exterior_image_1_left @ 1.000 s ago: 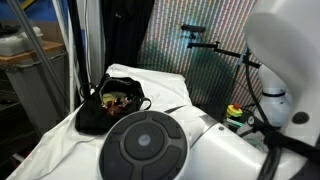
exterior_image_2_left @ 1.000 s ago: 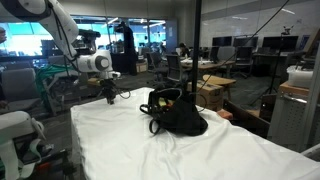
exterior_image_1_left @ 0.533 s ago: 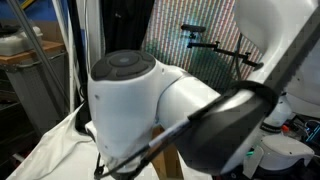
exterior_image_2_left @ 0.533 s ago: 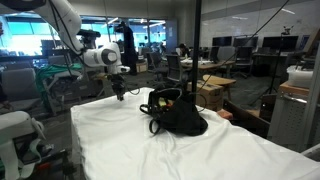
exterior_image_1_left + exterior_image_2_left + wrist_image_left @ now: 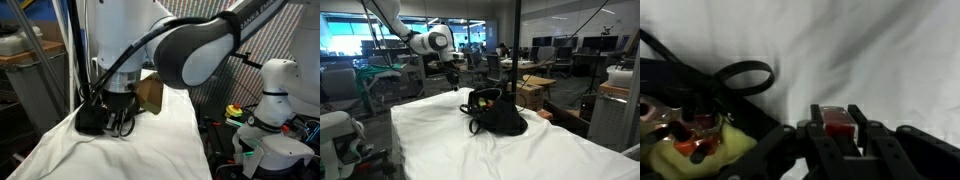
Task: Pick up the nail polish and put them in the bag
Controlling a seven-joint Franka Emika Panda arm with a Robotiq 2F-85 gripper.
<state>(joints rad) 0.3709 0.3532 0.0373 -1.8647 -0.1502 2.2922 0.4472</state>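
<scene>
While the gripper (image 5: 837, 136) holds a nail polish bottle (image 5: 837, 123) pinched between its closed jaws, just beside the bag (image 5: 500, 118) at the table's (image 5: 440, 148) edge, the carry is in hand; next, centre over the open mouth and release.

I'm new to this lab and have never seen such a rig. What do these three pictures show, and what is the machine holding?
It is one robot arm with a two-fingered gripper. Two pictures come from cameras outside the robot; the third from a camera on its wrist, looking past the fingers. On the white cloth lies a black bag, open, with a looped strap. In the wrist view the gripper is shut on a small red nail polish bottle, near the bag.
</scene>
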